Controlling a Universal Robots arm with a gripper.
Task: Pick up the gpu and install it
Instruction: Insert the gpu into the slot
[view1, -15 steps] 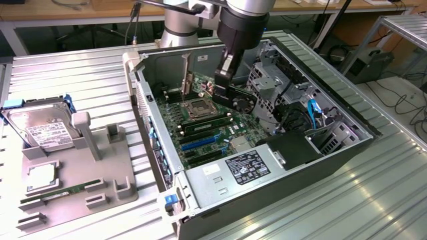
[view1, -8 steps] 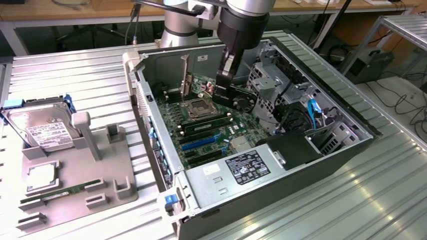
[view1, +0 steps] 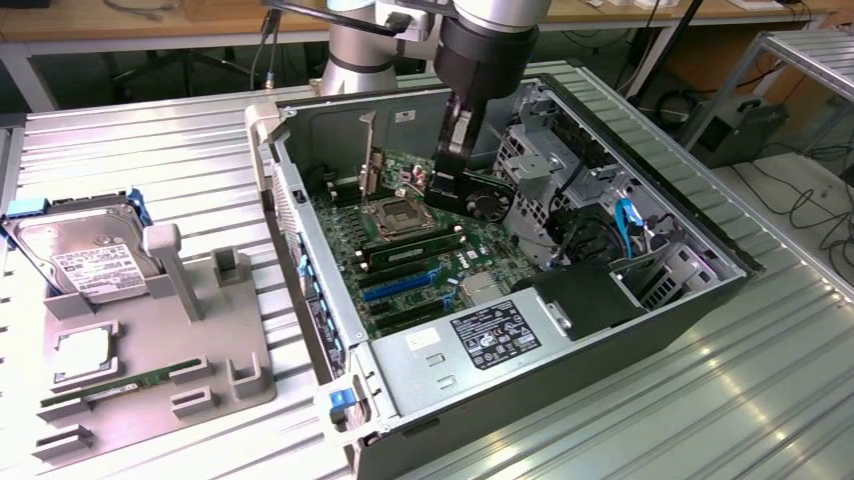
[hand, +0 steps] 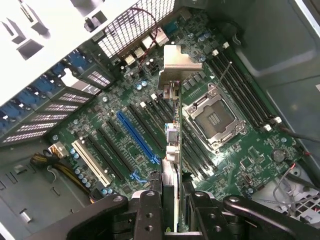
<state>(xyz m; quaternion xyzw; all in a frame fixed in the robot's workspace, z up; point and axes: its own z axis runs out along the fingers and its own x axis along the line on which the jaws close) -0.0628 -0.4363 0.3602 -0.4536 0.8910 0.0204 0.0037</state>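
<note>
My gripper (view1: 449, 188) reaches down into the open computer case (view1: 694, 290) and is shut on the gpu (view1: 489, 205). The card hangs upright on its edge, a little above the motherboard (view1: 414, 270). Its round black fan faces the exterior camera, and its silver bracket (view1: 370, 150) points to the case's rear wall. In the wrist view the gpu (hand: 171, 165) runs edge-on away from my gripper (hand: 170, 212), with the fingers (hand: 149, 212) on either side of it. The bracket (hand: 176, 62) is at its far end, over the board between the rear ports and the CPU socket (hand: 214, 119).
The case lies on its side on a ribbed metal table (view1: 160, 160). Inside it are the power supply (view1: 487, 335), the drive cage (view1: 537, 165) and loose cables. On the exterior view's left, a grey fixture tray (view1: 200, 375) holds a hard drive (view1: 80, 255), a CPU (view1: 83, 350) and a RAM stick (view1: 120, 385).
</note>
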